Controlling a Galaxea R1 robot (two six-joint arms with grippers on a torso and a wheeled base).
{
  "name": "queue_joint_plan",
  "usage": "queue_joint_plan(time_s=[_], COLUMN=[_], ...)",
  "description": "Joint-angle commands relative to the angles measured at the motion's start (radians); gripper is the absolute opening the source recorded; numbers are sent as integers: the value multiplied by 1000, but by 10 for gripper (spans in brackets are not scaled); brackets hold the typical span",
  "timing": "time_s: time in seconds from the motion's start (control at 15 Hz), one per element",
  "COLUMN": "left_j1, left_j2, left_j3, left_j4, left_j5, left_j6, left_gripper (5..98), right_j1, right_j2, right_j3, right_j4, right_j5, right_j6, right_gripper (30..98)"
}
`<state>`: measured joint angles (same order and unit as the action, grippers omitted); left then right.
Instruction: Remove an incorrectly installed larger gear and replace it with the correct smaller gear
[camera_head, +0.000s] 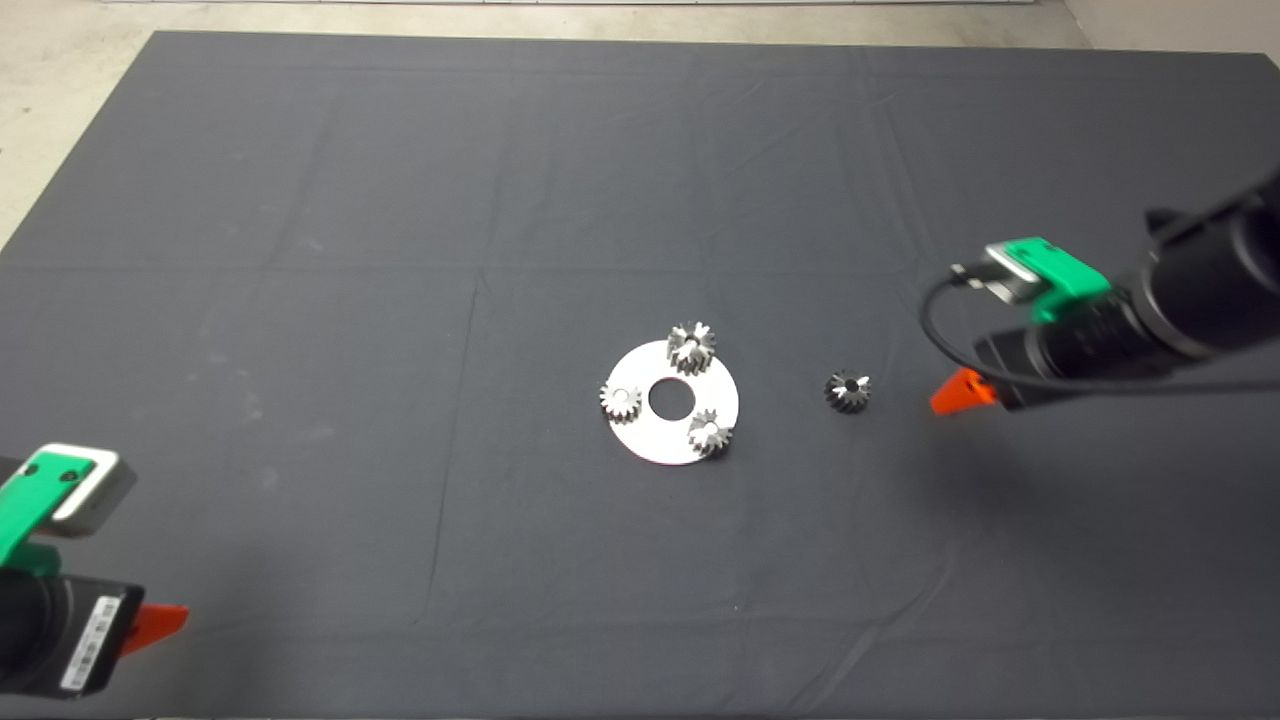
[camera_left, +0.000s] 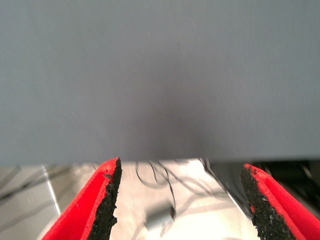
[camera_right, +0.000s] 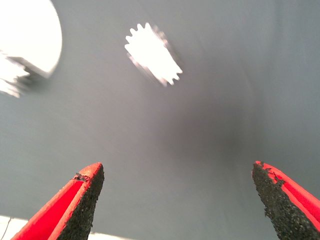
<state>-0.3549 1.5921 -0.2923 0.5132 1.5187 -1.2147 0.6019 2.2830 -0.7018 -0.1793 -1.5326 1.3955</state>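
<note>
Left gripper: parked at the near left corner of the mat; its wrist view shows the jaws spread wide with nothing between them.
Round plate: a pale metal disc with a centre hole, lying mid-mat and carrying three gears.
Left-edge gear: small, seated on the plate's left rim.
Larger gear: on the plate's far edge, taller and wider than its neighbours, still installed.
Near-right gear: small, on the plate's near right rim.
Smaller gear: loose on the mat, to the right of the plate and apart from it.
Right gripper: low over the mat just right of the loose gear, fingers wide apart and holding nothing.
Progress: by my reading nothing is done yet. The big gear has to come off the plate, then the loose one goes in its place.
</note>
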Motion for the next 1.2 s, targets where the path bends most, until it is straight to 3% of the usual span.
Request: queue_joint_plan(time_s=[0.0, 0.27, 0.47, 0.87, 1.13], left_j1=[-3, -3, -3, -3, -3], left_j2=[-48, -69, -60, -65, -63], left_j3=[4, 7, 7, 11, 12], left_j4=[-131, -177, -179, -179, -179], left_j5=[13, 14, 8, 6, 5], left_j6=[-34, -31, -34, -36, -36], left_gripper=[597, 597, 597, 597, 597], right_j1=[62, 32, -63, -189, -206], right_j2=[203, 437, 541, 562, 615], right_j3=[-301, -541, -688, -734, -747], right_j4=[99, 124, 123, 123, 109], right_j5=[-52, -52, -52, -50, -50], right_j6=[-57, -71, -130, -127, -125], right_gripper=[782, 782, 782, 782, 835])
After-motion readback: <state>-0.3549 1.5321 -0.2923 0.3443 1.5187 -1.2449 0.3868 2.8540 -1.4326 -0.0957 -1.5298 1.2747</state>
